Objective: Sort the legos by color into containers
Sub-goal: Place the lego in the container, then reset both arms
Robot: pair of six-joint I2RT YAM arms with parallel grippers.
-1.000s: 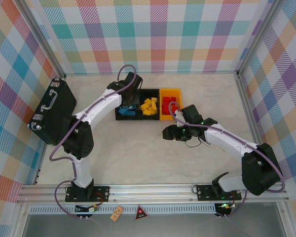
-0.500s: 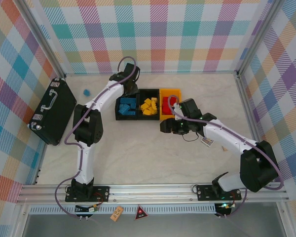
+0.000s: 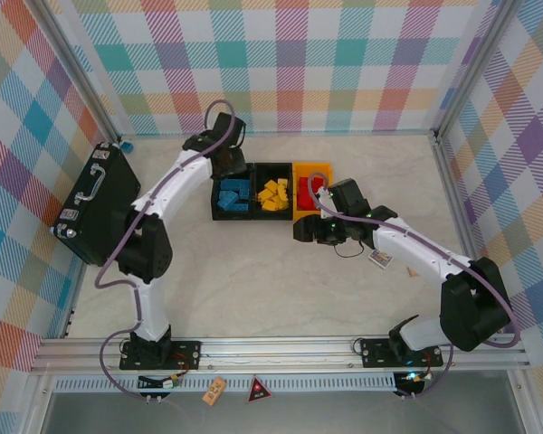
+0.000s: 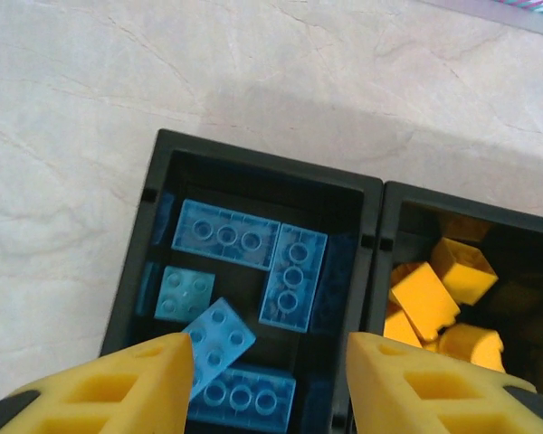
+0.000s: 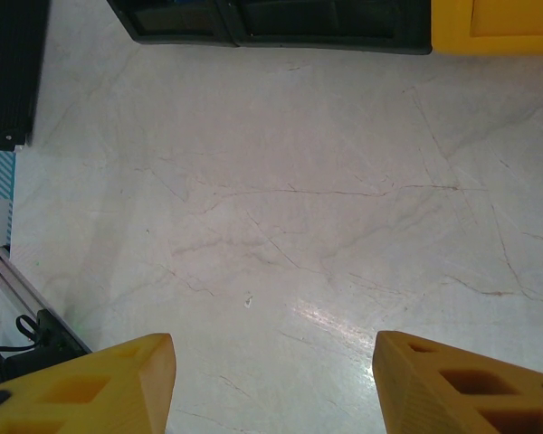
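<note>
— Why hold the left tool (image 4: 270,363) spread, empty, above the blue legos (image 4: 226,237) in the black container (image 4: 253,155)?
— Likely for dropping by color. Right tool (image 5: 273,380) spread too, empty over bare surface (image 5: 281,199)

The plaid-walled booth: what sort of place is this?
Likely a robotics lab test cell: plaid screens fence a marble-look table, two robot arms are bolted to its metal rail, and bins hold colour-sorted bricks.
</note>
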